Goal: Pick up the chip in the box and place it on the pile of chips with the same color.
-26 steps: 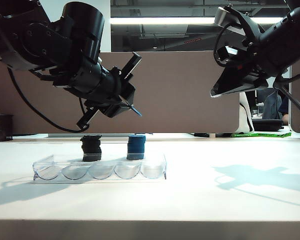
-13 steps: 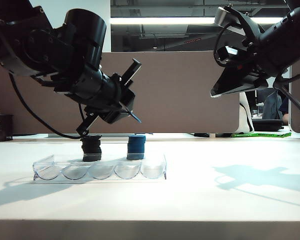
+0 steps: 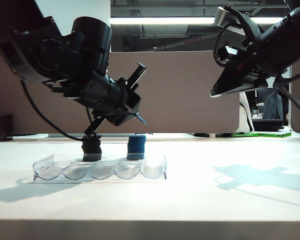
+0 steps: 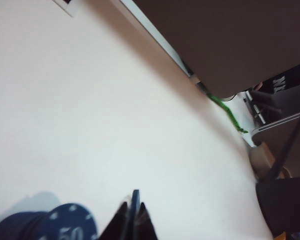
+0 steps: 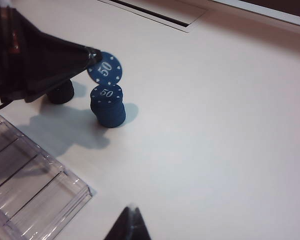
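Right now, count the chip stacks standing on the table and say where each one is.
2. The blue stack stands behind the clear tray, under the chip pinched in the left gripper. The black stack stands beside it, farther from the right gripper.

Chip [image 5: 106,69] above pile [image 5: 108,106], behind box [image 3: 100,168]

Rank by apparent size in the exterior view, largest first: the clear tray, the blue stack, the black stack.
1. The clear tray, by far the widest.
2 and 3. The blue stack and the black stack look nearly equal; I would not rank them.
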Motion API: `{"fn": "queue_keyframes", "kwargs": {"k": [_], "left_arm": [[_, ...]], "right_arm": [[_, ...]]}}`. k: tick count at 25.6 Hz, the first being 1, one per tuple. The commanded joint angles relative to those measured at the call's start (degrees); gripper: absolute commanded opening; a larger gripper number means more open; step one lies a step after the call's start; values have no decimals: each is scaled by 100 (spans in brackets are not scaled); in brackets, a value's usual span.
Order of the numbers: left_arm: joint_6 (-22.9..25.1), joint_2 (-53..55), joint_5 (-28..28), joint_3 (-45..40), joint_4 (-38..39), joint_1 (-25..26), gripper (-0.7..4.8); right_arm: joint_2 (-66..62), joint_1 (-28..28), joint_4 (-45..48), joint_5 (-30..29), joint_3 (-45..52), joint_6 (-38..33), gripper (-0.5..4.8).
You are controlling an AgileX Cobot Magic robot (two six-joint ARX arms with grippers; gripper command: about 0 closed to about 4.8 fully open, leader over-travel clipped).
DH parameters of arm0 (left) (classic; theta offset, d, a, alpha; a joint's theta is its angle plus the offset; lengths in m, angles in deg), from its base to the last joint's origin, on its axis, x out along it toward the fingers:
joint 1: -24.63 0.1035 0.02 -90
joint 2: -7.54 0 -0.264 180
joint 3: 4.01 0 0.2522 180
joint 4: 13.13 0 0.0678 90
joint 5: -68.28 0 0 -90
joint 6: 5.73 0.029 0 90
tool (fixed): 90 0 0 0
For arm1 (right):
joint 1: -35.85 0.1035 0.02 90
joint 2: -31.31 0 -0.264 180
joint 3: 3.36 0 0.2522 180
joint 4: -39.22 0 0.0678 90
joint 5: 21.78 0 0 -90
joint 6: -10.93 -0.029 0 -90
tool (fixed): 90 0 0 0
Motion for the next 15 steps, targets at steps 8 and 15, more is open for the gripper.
{"fn": "queue_keyframes", "kwargs": {"k": [8,15], "left_arm": [[138,61,-35,254,367,-24,-5],[136,61,33,251,664,-17,-5]], "right_arm": [[15,7,96,-17,-24,37,-5],[15,7,98,-17,-24,37,-5]]}}
